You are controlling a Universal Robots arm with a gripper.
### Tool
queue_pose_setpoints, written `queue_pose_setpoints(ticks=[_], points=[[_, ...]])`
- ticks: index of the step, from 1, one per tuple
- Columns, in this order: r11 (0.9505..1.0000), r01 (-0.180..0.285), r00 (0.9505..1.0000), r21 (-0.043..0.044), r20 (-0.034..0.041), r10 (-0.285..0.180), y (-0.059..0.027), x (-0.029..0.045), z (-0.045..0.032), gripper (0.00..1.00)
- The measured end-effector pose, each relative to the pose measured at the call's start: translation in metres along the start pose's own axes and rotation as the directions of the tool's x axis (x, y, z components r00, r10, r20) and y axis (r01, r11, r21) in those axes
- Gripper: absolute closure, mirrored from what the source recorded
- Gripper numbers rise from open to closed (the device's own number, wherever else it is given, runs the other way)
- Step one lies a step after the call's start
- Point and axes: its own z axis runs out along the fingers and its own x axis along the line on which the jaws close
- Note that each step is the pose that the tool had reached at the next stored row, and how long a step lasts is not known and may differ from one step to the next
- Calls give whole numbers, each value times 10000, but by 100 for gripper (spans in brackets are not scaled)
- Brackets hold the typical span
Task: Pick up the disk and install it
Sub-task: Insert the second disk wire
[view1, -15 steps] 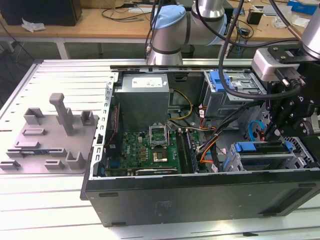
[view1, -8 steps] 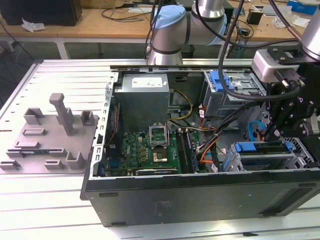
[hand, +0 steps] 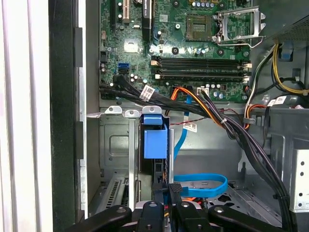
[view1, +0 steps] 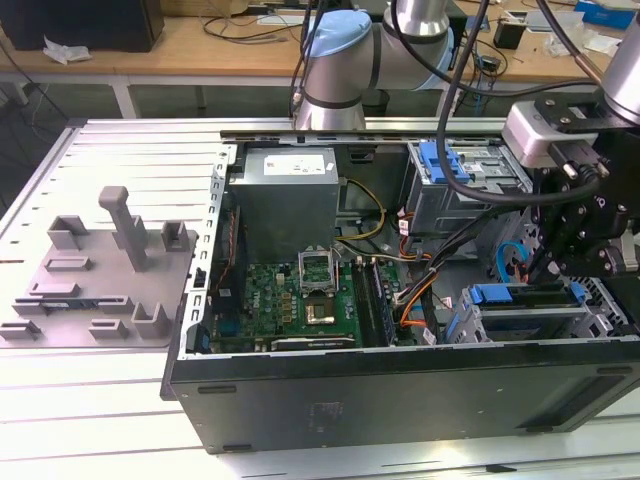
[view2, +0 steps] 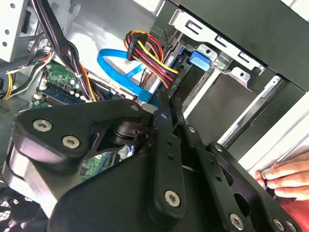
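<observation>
Disk (hand: 155,140) in bay, end effector (hand: 166,193) touching — fingers closed

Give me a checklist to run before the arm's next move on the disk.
1. Disk standing in the drive cage slot: ok.
2. Disk fully seated: cannot tell.
3. Gripper lined up at the disk's edge: ok.
4. Blue cable apart from the gripper: cannot tell, it lies close beside.
5. Hand away from the work area: not ok, it is close beside the gripper in the second wrist view.
</observation>
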Motion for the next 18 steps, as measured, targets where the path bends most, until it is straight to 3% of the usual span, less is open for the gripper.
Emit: queue_pose_setpoints(ticks=[18], points=[[10000, -1, 10000, 0, 33, 1, 3, 10, 66, 84]])
